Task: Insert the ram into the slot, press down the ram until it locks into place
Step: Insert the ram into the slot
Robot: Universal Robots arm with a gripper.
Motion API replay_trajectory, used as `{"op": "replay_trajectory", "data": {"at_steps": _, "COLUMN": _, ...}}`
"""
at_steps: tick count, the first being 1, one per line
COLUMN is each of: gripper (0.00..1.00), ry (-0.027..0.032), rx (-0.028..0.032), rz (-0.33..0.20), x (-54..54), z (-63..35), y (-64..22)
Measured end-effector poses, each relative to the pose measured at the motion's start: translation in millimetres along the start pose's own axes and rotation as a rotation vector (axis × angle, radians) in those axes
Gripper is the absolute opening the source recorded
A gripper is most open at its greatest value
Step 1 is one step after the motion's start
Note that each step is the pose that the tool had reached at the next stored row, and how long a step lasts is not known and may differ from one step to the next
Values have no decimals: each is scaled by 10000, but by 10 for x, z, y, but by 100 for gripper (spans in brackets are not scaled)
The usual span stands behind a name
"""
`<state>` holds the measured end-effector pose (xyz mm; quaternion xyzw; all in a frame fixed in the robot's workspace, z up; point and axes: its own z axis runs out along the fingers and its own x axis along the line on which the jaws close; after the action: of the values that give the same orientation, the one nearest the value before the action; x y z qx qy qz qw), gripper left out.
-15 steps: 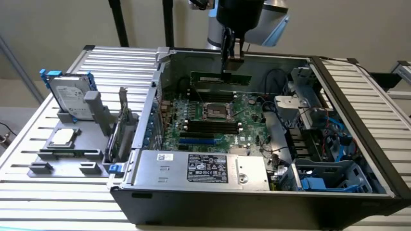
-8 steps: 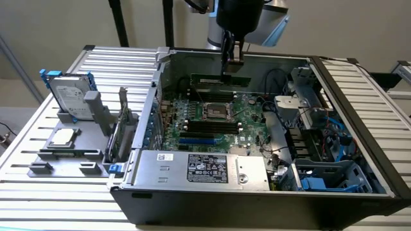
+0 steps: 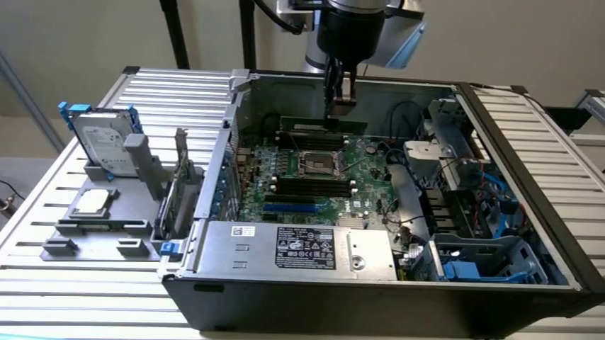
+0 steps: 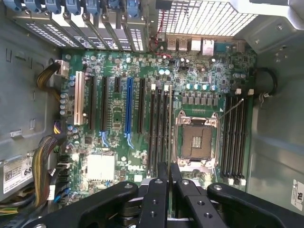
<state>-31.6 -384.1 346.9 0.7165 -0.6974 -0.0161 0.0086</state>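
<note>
My gripper (image 3: 338, 108) reaches down into the open computer case, shut on the ram (image 3: 324, 126), a thin green stick held level above the large green motherboard (image 3: 364, 166). In the wrist view the ram (image 4: 170, 123) appears edge-on as a thin line running out from between the black fingers (image 4: 156, 190). It runs parallel to the black slots (image 4: 157, 128) that lie between the square processor socket (image 4: 197, 140) and the blue slot (image 4: 128, 111). It is closest to the slot next to the socket. A second group of black slots (image 4: 235, 137) lies on the socket's other side.
The case walls (image 3: 236, 106) surround the board. A silver power supply (image 3: 293, 244) sits at the near side and a drive cage with blue parts (image 3: 472, 262) is at the exterior view's right. Outside, a grey fixture holds a hard drive (image 3: 102, 142) and a processor chip (image 3: 95, 202).
</note>
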Motion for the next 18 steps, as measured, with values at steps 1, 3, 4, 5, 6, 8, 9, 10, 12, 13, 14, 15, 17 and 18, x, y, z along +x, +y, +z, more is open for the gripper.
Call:
{"op": "replay_trajectory", "data": {"at_steps": 1, "gripper": 13, "ry": 6, "rx": 0, "rz": 0, "x": 1, "z": 18, "y": 0}}
{"op": "replay_trajectory", "data": {"at_steps": 3, "gripper": 13, "ry": 12, "rx": 6, "rz": 1, "x": 2, "z": 55, "y": 0}}
{"op": "replay_trajectory", "data": {"at_steps": 4, "gripper": 13, "ry": 14, "rx": 11, "rz": 2, "x": 2, "z": 73, "y": 1}}
{"op": "replay_trajectory", "data": {"at_steps": 5, "gripper": 13, "ry": 16, "rx": 18, "rz": 2, "x": 3, "z": 91, "y": 0}}
{"op": "replay_trajectory", "data": {"at_steps": 6, "gripper": 13, "ry": 19, "rx": 27, "rz": 5, "x": 4, "z": 108, "y": 1}}
{"op": "replay_trajectory", "data": {"at_steps": 8, "gripper": 13, "ry": 24, "rx": 51, "rz": 11, "x": 8, "z": 145, "y": 3}}
{"op": "replay_trajectory", "data": {"at_steps": 9, "gripper": 13, "ry": 27, "rx": 69, "rz": 16, "x": 10, "z": 163, "y": 4}}
{"op": "replay_trajectory", "data": {"at_steps": 10, "gripper": 13, "ry": 28, "rx": 89, "rz": 19, "x": 12, "z": 181, "y": 5}}
{"op": "replay_trajectory", "data": {"at_steps": 12, "gripper": 13, "ry": 34, "rx": 129, "rz": 28, "x": 17, "z": 213, "y": 9}}
{"op": "replay_trajectory", "data": {"at_steps": 13, "gripper": 13, "ry": 36, "rx": 149, "rz": 31, "x": 20, "z": 229, "y": 10}}
{"op": "replay_trajectory", "data": {"at_steps": 14, "gripper": 13, "ry": 41, "rx": 169, "rz": 33, "x": 23, "z": 244, "y": 12}}
{"op": "replay_trajectory", "data": {"at_steps": 15, "gripper": 13, "ry": 45, "rx": 188, "rz": 33, "x": 26, "z": 258, "y": 14}}
{"op": "replay_trajectory", "data": {"at_steps": 17, "gripper": 13, "ry": 52, "rx": 227, "rz": 35, "x": 34, "z": 285, "y": 20}}
{"op": "replay_trajectory", "data": {"at_steps": 18, "gripper": 13, "ry": 57, "rx": 246, "rz": 36, "x": 38, "z": 298, "y": 23}}
